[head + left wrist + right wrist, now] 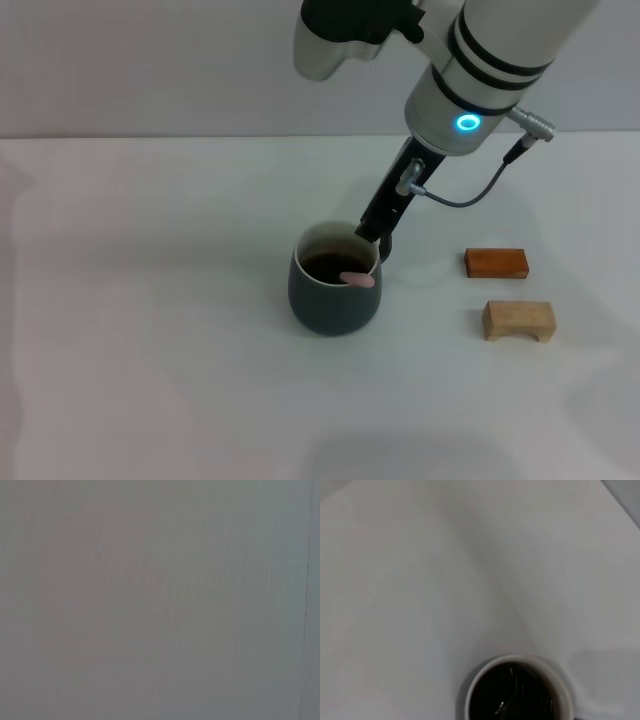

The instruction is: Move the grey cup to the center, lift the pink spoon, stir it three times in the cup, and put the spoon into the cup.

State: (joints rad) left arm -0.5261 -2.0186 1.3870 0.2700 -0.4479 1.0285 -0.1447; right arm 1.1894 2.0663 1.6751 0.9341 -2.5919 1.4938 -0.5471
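Note:
The grey cup stands near the middle of the white table, with dark brown liquid inside. The pink spoon is in the cup, and its pale pink handle end leans over the front right rim. My right gripper hangs at the cup's far right rim, just behind the spoon. I cannot tell whether it touches the spoon. In the right wrist view the cup shows from above, with a silver glint of the spoon in the liquid. My left gripper is out of view, and its wrist view shows only a plain grey surface.
A flat reddish-brown wooden block and a small tan wooden block lie to the right of the cup. The table's far edge runs across the back.

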